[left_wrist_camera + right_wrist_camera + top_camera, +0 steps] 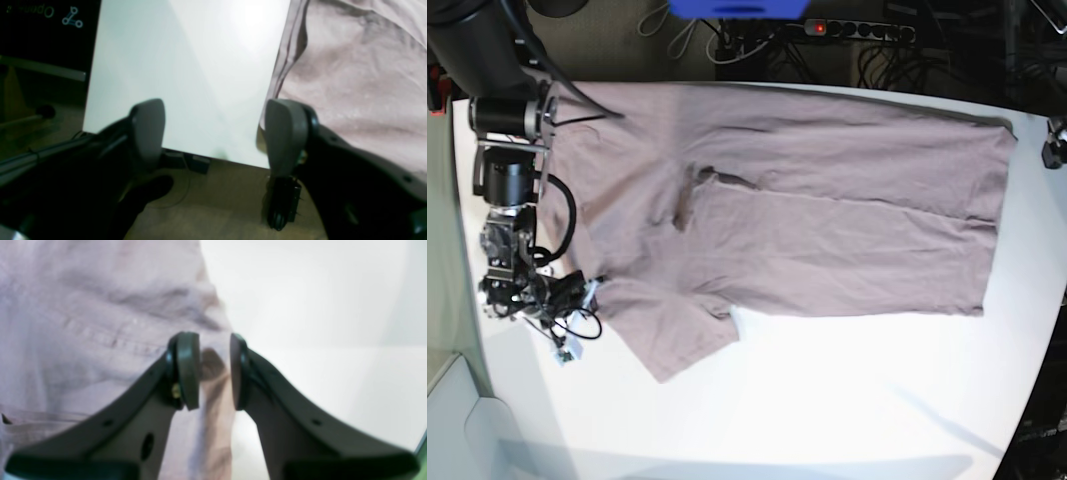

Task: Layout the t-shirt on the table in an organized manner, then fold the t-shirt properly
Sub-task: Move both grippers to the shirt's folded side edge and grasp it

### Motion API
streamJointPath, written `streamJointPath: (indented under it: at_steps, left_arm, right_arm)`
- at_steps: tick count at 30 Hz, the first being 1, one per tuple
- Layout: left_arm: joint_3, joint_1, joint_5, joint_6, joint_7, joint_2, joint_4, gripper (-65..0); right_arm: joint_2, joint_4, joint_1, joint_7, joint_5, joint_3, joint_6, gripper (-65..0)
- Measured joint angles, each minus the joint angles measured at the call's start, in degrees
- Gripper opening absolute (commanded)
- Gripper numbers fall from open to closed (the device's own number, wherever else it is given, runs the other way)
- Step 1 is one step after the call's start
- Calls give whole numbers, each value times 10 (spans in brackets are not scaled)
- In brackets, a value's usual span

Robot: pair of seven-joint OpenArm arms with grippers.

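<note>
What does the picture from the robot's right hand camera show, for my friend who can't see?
The right gripper is about to pinch a fold of the pinkish t-shirt between its two dark pads. The white table fills the right side. The picture is blurry.

Bright, washed-out light, both wrist views soft

Glare blooms on the counter [200, 66]; the fingers [188, 370] sit blurred up close; faint shadows streak the base view's lower edge.

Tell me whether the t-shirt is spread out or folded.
Spread out: the t-shirt lies open across the table, one sleeve showing, with a few wrinkles and no fold made.
</note>
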Motion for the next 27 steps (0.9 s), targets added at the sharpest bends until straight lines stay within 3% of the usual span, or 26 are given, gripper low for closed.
streamJointPath:
  at_steps: [3, 10, 13, 18, 22, 24, 27]
  left_arm:
    - [0, 0, 0, 0, 0, 0, 0, -195]
    - [2, 0, 0, 0, 2, 19, 3, -195]
    - [2, 0, 0, 0, -1, 18, 4, -195]
    - [2, 0, 0, 0, 0, 21, 4, -195]
    - [2, -5, 0, 0, 2, 21, 4, -195]
    - [1, -15, -1, 0, 1, 20, 3, -195]
    - [0, -39, 2, 0, 1, 17, 1, -194]
  right_arm:
    - [5, -1, 1, 7, 1, -1, 0, -465]
    - [13, -1, 0, 12, 0, 0, -1, -281]
    - [13, -1, 0, 12, 0, 0, -1, -254]
    - [11, -2, -18, 15, 0, 0, -1, -255]
    - [12, -37, -27, 68, 4, 0, -2, -266]
    - [13, -60, -19, 82, 4, 0, -2, -310]
    - [14, -72, -16, 104, 5, 0, -2, -440]
